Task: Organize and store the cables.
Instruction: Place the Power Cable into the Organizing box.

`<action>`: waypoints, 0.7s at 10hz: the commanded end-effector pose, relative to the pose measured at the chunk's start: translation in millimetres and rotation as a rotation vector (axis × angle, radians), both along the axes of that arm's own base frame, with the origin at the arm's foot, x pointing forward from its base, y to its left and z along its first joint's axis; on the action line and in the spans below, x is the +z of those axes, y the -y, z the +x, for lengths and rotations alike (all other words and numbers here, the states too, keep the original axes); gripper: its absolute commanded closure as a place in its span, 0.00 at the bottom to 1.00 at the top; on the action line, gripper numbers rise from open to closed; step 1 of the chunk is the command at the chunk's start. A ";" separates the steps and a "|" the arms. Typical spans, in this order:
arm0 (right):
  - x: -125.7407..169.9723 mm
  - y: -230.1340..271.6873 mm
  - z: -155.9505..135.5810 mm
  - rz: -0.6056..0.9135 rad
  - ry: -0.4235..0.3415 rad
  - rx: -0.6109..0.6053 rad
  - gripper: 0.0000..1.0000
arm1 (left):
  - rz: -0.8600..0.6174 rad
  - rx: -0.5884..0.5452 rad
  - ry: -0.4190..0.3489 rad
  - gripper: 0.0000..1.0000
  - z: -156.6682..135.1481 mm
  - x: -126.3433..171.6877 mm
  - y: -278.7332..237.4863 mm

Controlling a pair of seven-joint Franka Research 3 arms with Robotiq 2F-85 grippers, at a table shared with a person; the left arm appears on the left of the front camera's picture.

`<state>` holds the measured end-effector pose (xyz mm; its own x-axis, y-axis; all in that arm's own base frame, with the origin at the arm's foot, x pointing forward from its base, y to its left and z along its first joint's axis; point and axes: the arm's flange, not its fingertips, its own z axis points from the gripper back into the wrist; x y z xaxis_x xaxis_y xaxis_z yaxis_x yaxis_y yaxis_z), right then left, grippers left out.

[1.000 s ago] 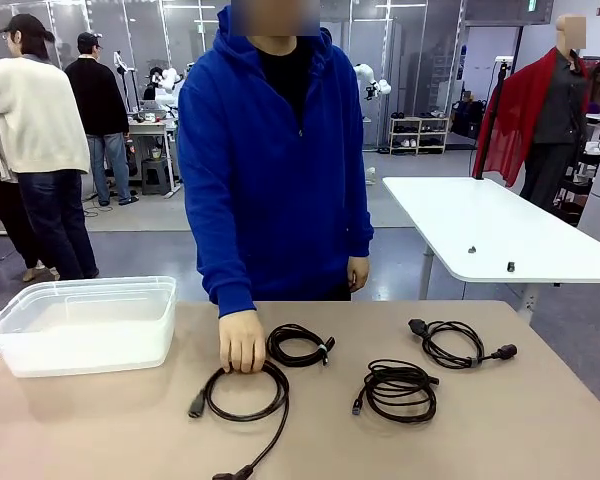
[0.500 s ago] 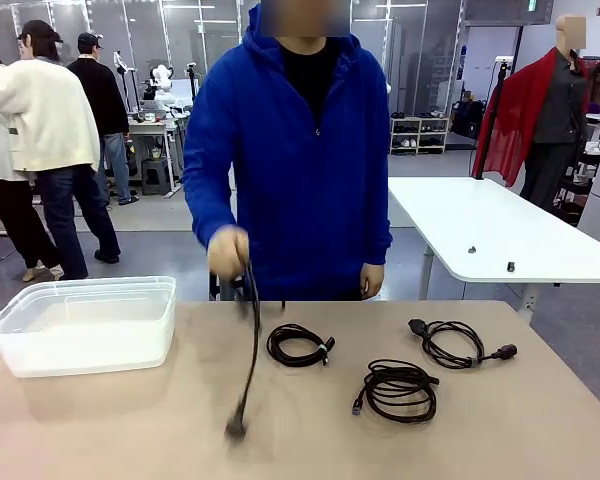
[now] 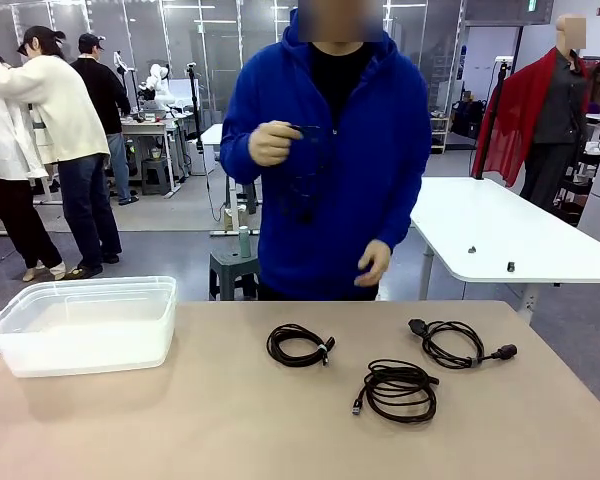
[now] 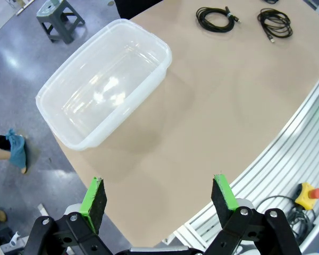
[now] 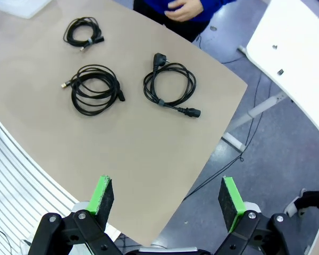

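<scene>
Three black coiled cables lie on the tan table: a small tied coil (image 3: 300, 345) (image 4: 215, 17) (image 5: 83, 32), a thicker coil with a USB plug (image 3: 398, 388) (image 4: 275, 23) (image 5: 94, 87), and a coil with chunky power plugs (image 3: 458, 343) (image 5: 170, 83). The person in a blue hoodie holds another cable (image 3: 304, 180) at chest height in one hand (image 3: 273, 142); it hangs dark against the hoodie. My left gripper (image 4: 158, 195) is open above the near table edge. My right gripper (image 5: 165, 195) is open high above the table's right edge. Neither gripper holds anything.
A clear plastic bin (image 3: 90, 345) (image 4: 162, 48) stands empty at the table's left. A white table (image 3: 500, 230) stands behind on the right. People stand in the background at left. The front of the table is bare.
The person picked a cable off the table, lifted it from waist to chest height and stepped to the right. Both grippers stayed open.
</scene>
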<state>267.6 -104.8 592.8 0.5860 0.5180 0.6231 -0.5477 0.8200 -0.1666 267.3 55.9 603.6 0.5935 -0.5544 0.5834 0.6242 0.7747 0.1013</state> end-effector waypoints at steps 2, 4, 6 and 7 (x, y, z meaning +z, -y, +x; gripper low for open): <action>5.9 -1.3 18.6 -0.107 -0.017 0.151 0.00 | 0.005 -0.010 0.004 0.00 -1.1 0.4 -0.4; 0.8 -7.8 39.1 -0.140 -0.032 0.223 0.00 | 0.005 -0.010 0.004 0.00 -1.1 0.4 -0.4; -15.5 -23.3 60.9 -0.202 -0.051 0.290 0.00 | 0.005 -0.010 0.004 0.00 -1.1 0.4 -0.4; -25.5 -30.9 72.9 -0.224 -0.070 0.319 0.00 | 0.005 -0.010 0.004 0.00 -1.1 0.4 -0.4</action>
<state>325.6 -73.3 572.1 0.4462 0.7638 0.4664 -0.7621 0.5975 -0.2495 267.1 55.8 603.8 0.5927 -0.5547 0.5840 0.6245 0.7744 0.1017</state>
